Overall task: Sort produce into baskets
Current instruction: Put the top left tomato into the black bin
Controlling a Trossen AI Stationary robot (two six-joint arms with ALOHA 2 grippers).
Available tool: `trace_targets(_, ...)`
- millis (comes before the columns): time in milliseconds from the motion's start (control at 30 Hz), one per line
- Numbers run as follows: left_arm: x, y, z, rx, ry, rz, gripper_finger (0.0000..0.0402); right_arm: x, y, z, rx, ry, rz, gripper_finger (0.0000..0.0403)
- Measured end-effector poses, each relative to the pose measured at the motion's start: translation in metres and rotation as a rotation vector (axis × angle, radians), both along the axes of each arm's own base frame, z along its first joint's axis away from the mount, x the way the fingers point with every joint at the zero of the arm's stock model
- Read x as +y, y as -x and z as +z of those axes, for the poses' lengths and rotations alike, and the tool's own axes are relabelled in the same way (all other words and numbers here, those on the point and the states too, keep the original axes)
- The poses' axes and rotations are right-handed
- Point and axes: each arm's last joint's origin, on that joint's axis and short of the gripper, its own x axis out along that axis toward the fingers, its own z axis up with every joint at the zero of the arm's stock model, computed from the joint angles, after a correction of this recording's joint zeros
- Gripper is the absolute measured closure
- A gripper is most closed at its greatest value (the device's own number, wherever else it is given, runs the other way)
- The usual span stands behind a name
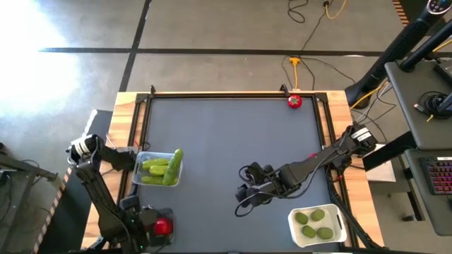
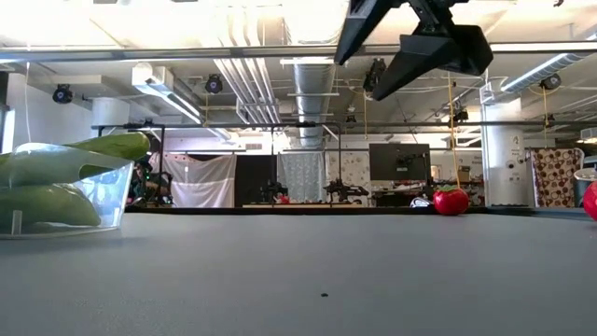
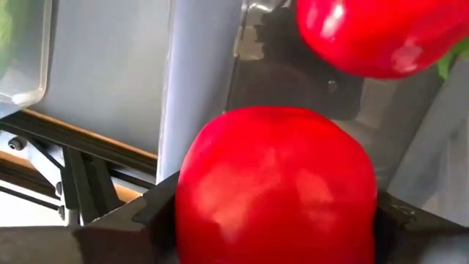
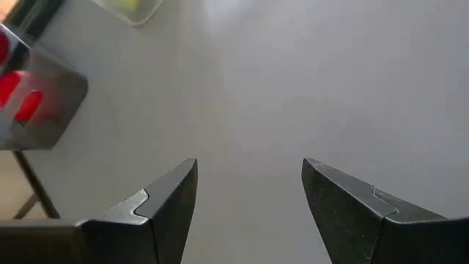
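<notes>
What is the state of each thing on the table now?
Left gripper: shut on a tomato.
Right gripper: open, empty.
Clear basket: holds cucumbers.
White basket: holds four limes.
Far tomato: loose at the table edge.

Red tomato (image 1: pixel 294 101), green cucumbers (image 1: pixel 164 168), white basket (image 1: pixel 293 227), grey table (image 1: pixel 226 141)
</notes>
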Motion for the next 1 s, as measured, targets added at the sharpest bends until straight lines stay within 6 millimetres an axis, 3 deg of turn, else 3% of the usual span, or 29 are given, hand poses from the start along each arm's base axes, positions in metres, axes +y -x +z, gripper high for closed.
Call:
trace_targets(333, 0.003, 0.002, -0.018, -0.012, 0.015, -0.002, 0.0127, 0.001, -0.009, 0.002, -0.127, 0.072, -0.037, 0.0165)
trace_targets(633, 0.005, 0.002, -0.025, -0.038, 0.011, 0.008, 0.0138, 0.003, -0.016, -0.018, -0.082, 0.107, -0.062, 0.0165)
trace_targets(1000, 0.004, 0.001, -0.025, -0.050, 0.021, 0.014, 0.0091, -0.005, -0.013, -0.015, 0.004, 0.096, -0.017, 0.0165)
